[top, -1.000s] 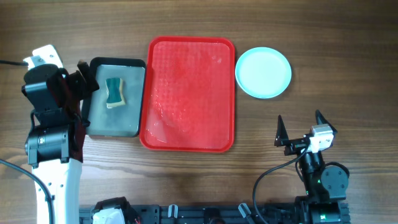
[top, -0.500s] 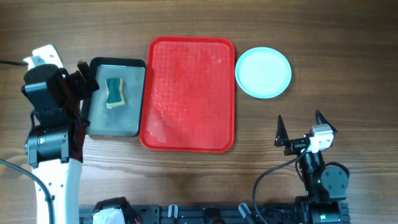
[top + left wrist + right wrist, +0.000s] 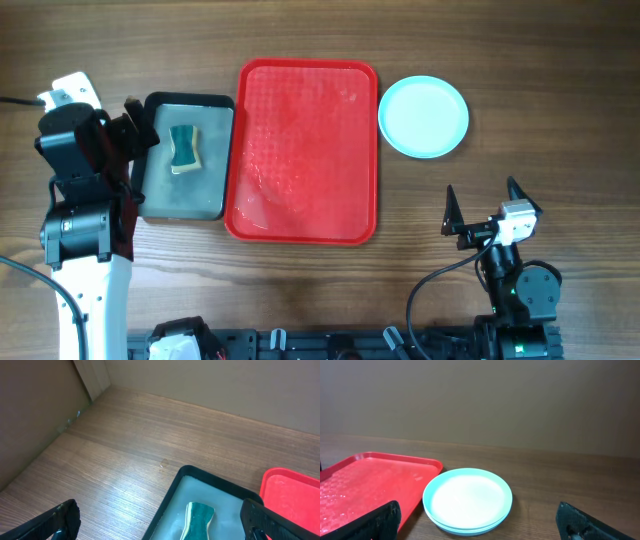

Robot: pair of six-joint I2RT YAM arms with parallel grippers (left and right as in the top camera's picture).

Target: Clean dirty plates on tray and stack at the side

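- Plates [image 3: 423,116] sit stacked on the wooden table [image 3: 520,60], just right of the red tray [image 3: 303,150] near its far corner, a pale turquoise one on top.
- The red tray shows glossy patches across its surface.
- A grey tray [image 3: 160,195] lies against the red tray's left side, with a green sponge [image 3: 184,148] in it.
- Left gripper [image 3: 140,125], farther left of the red tray, has its fingers spread wide, gripping nothing.
- Right gripper [image 3: 481,200], off the red tray's near right corner, is likewise wide apart.
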